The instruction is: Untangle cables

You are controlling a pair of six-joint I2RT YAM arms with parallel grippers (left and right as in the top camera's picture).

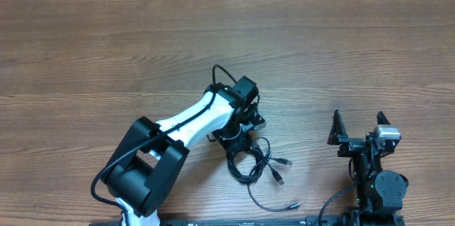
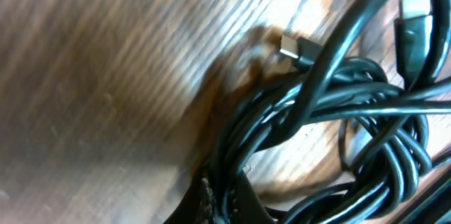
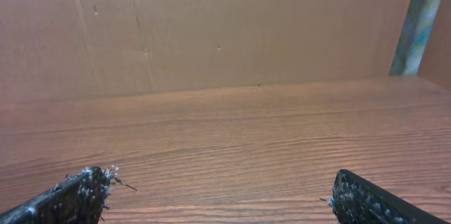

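Closest to the robot's base, a loose end of the tangled black cables (image 1: 250, 160) ran out over the brown wooden table (image 1: 106, 41) and stopped in a small plug (image 1: 293, 205). Two more plug ends (image 1: 283, 162) poked out on the right side of the bunch.

The bunch itself lay near the middle of the table, just in front of the left pincer (image 1: 238, 135). The black and white left arm (image 1: 192, 123) reached out from the front edge and leaned low over the cables. In the left wrist view, the cables (image 2: 331, 111) looped over each other in thick black rings, very close to the camera. One dark finger (image 2: 215, 199) sat right against them at the bottom. A little silver plug tip (image 2: 290, 46) stuck out at the top of the loops. It could not be told if the left pincer was gripping the cables or not.

The right pincer (image 1: 360, 128) was well off to the right, away from the cables. It stood wide apart and held nothing. Its two black fingers (image 3: 70, 199) showed at the bottom corners of the right wrist view, with bare table (image 3: 246, 132) between them.

Farthest away, a plain brown cardboard wall (image 3: 246, 27) stood behind the table.
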